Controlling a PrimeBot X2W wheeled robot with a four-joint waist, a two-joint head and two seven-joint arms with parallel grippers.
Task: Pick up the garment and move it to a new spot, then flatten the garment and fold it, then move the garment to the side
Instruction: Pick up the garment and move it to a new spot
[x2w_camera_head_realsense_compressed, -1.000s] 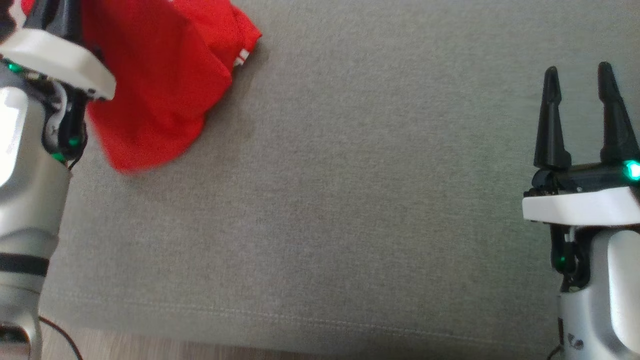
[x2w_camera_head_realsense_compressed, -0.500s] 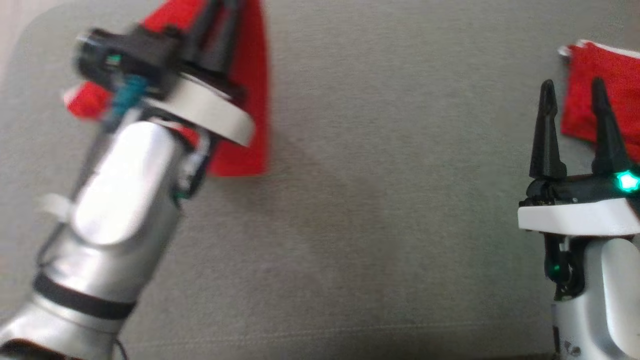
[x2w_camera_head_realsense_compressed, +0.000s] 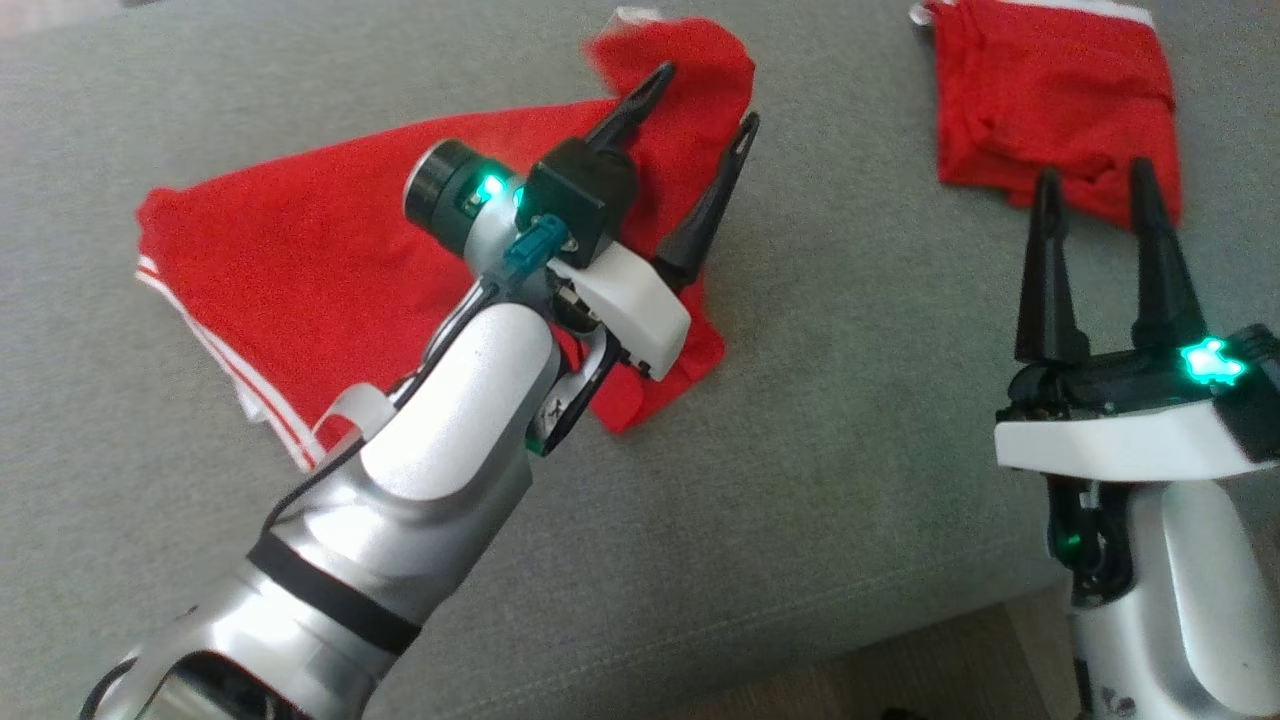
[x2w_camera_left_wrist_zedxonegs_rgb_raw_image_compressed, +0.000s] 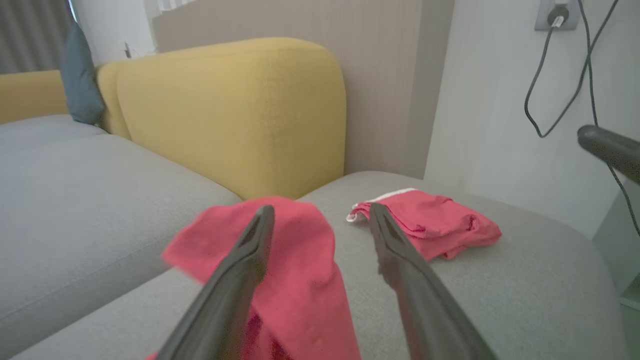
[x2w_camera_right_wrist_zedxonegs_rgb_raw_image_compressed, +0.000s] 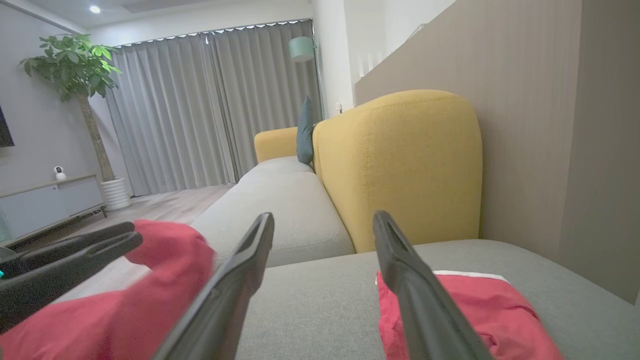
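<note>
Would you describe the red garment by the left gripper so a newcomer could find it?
On the grey sofa seat, look by the left gripper. The garment is the wide red sheet with a white-striped edge; the other red garment is smaller and folded.

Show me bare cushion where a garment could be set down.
Bare: the grey cushion between the spread garment and the folded garment, and the strip along its near edge. Crowded: around the left pincer, over the spread garment.
</note>
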